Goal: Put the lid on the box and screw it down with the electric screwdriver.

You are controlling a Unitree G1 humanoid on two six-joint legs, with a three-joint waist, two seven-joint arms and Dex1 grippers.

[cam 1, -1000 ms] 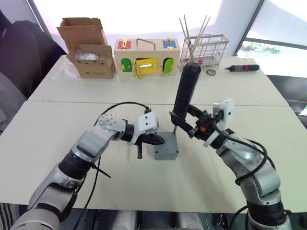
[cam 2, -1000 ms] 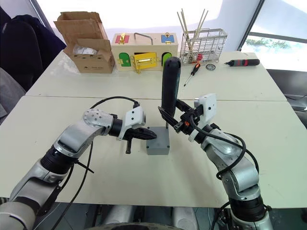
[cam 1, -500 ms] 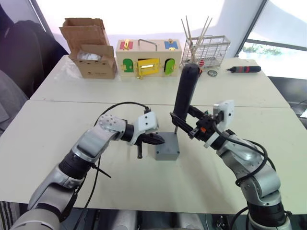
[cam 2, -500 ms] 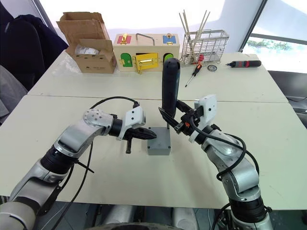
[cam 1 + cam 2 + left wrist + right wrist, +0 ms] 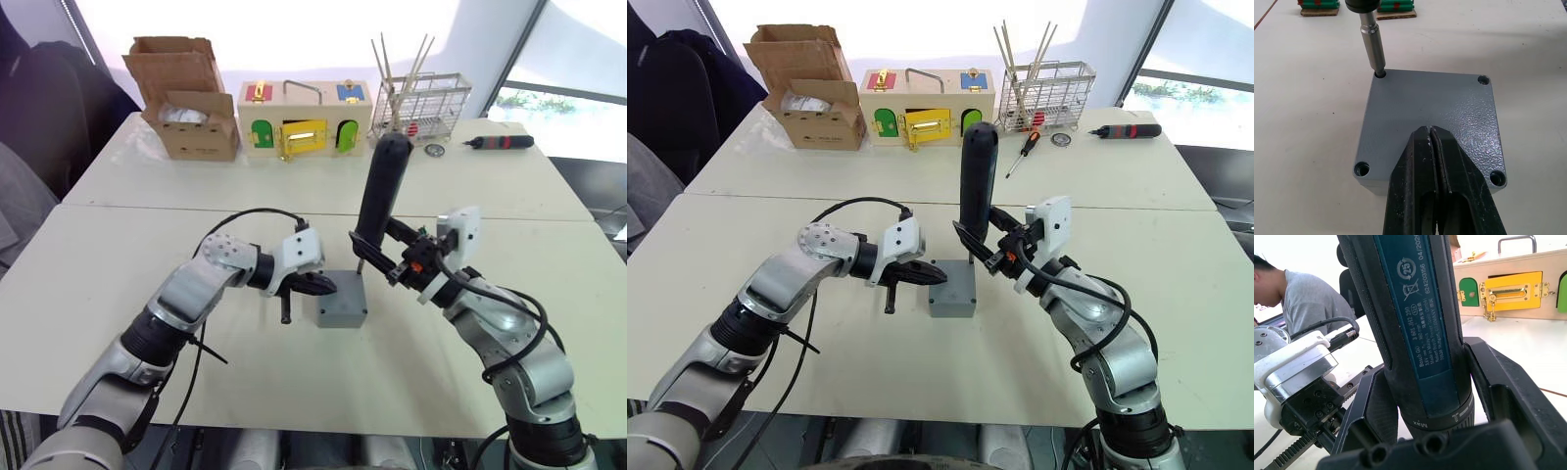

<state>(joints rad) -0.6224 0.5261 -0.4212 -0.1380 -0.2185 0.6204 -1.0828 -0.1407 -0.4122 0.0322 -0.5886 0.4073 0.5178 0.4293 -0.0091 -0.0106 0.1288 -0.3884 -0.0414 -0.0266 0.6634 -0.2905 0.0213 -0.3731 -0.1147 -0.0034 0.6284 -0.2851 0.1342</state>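
Note:
The small grey box [image 5: 341, 307] stands mid-table with the flat grey lid [image 5: 1435, 110] lying on top, screw holes at its corners. My left gripper [image 5: 1431, 133] is shut, and its tips rest on the lid's top from the left side [image 5: 323, 286]. Upright over the box's far corner stands the thick black electric screwdriver [image 5: 380, 191], with my right gripper [image 5: 378, 253] shut around its lower body. Its metal bit [image 5: 1373, 43] reaches down into one corner hole of the lid. In the right wrist view, the fingers [image 5: 1508, 396] clamp the tool's barrel [image 5: 1415, 323].
Along the table's far edge stand a cardboard carton [image 5: 186, 98], a wooden box with coloured doors [image 5: 302, 119], and a wire basket [image 5: 421, 98]. Near them lie a slim manual screwdriver [image 5: 1022, 147] and a black pen-like tool [image 5: 498, 141]. A person [image 5: 1298, 303] sits beyond the table.

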